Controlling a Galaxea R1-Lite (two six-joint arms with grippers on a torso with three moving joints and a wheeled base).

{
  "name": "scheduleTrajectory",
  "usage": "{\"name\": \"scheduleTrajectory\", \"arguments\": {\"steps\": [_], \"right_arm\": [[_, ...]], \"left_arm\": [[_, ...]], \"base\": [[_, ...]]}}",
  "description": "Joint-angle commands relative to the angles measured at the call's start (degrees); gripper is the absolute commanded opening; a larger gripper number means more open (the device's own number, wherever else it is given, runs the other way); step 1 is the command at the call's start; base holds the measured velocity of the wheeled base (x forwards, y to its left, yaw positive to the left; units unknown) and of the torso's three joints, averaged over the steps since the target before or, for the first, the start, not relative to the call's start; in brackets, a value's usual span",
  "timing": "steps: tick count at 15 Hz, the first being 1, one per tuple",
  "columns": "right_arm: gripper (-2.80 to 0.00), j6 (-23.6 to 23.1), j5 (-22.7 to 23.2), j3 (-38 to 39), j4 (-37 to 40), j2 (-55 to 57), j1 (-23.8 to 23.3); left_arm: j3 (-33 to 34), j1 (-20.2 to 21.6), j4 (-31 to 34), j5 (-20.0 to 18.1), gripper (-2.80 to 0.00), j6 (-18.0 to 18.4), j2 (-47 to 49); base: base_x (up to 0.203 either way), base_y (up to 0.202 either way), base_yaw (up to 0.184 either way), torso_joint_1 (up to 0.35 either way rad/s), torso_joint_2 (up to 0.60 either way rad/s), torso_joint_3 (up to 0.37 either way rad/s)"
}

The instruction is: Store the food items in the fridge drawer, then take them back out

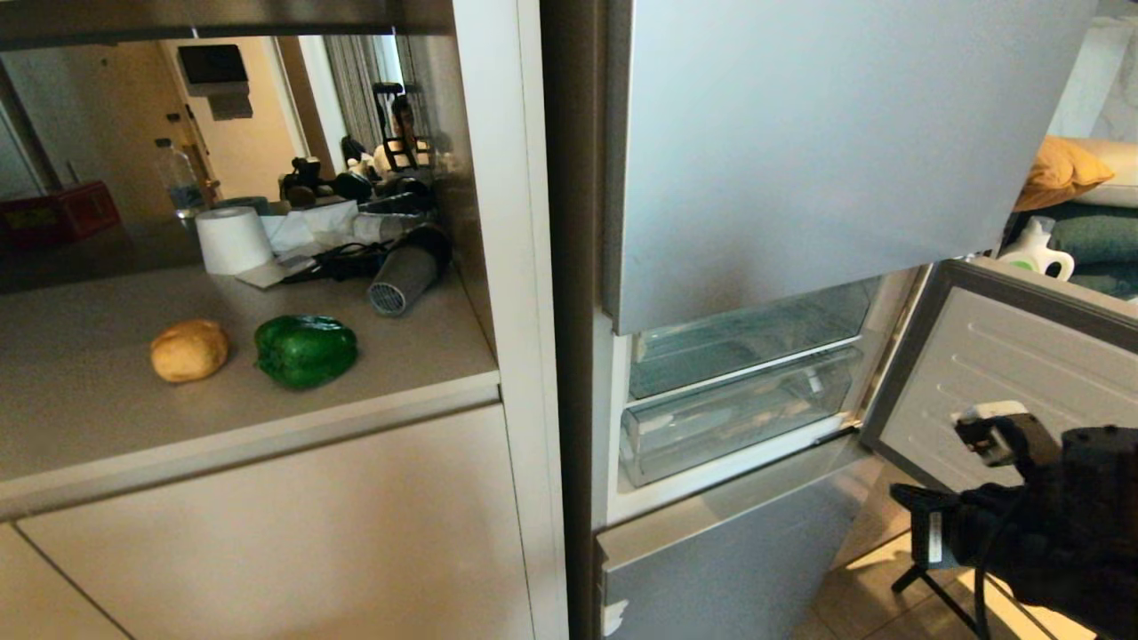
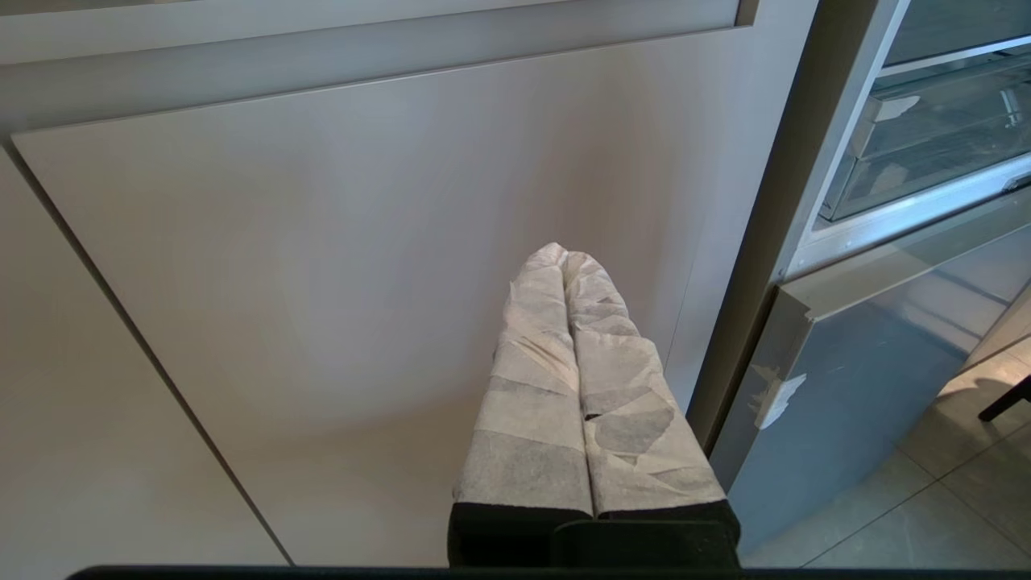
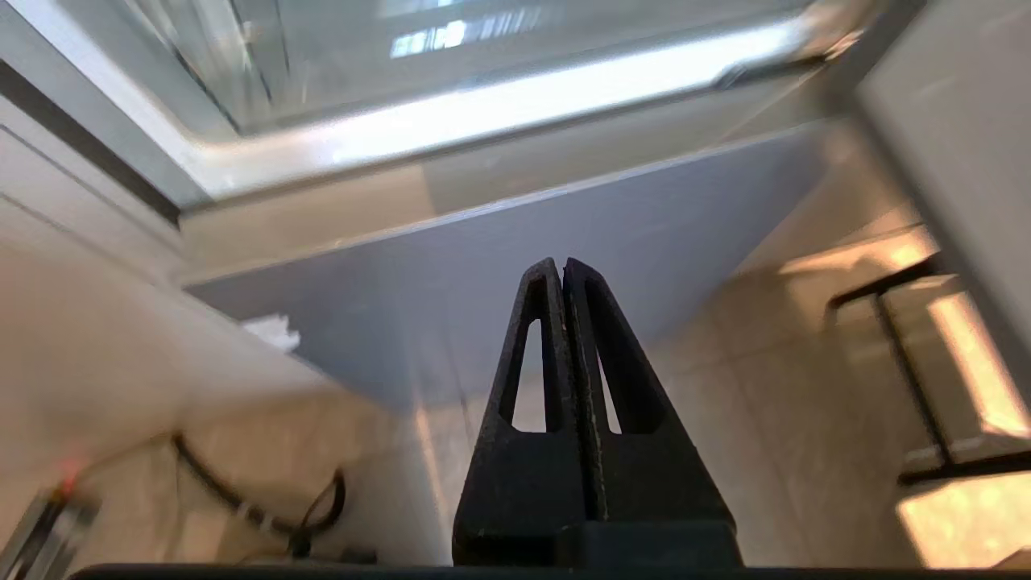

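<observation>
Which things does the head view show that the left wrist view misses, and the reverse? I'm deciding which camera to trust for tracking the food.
Only the head view shows the potato and the bell pepper, side by side on the counter, plus the right hand low beside the open fridge door. Only the left wrist view shows the left hand, shut, facing a beige cabinet door. Both show the clear fridge drawer, with no food seen inside.
</observation>
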Motion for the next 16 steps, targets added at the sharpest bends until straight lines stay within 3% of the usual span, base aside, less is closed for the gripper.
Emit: {"name": "scheduleTrajectory", "arguments": {"steps": [1,4,11,14,16], "right_arm": [[-2.8,-0.1,-0.9,2.2,-0.2,-9.6,-0.3],[-2.8,-0.2,-2.7,2.8,0.5,-16.1,-0.4],[-2.8,1.2,-7.8,4.9,0.6,-18.8,-0.6],[-2.8,2.1,-7.9,7.0,0.6,-20.3,-5.4],[-2.8,2.5,-6.8,8.6,0.5,-20.5,-5.5]], "left_arm": [[0.6,0.0,0.0,0.0,-2.8,0.0,-0.1],[0.6,0.0,0.0,0.0,-2.8,0.0,-0.1],[0.6,0.0,0.0,0.0,-2.8,0.0,-0.1],[0.6,0.0,0.0,0.0,-2.8,0.0,-0.1],[0.6,0.0,0.0,0.0,-2.8,0.0,-0.1]], "base": [[0.0,0.0,0.0,0.0,0.0,0.0],[0.0,0.0,0.0,0.0,0.0,0.0],[0.0,0.0,0.0,0.0,0.0,0.0],[0.0,0.0,0.0,0.0,0.0,0.0],[0.0,0.0,0.0,0.0,0.0,0.0]]}}
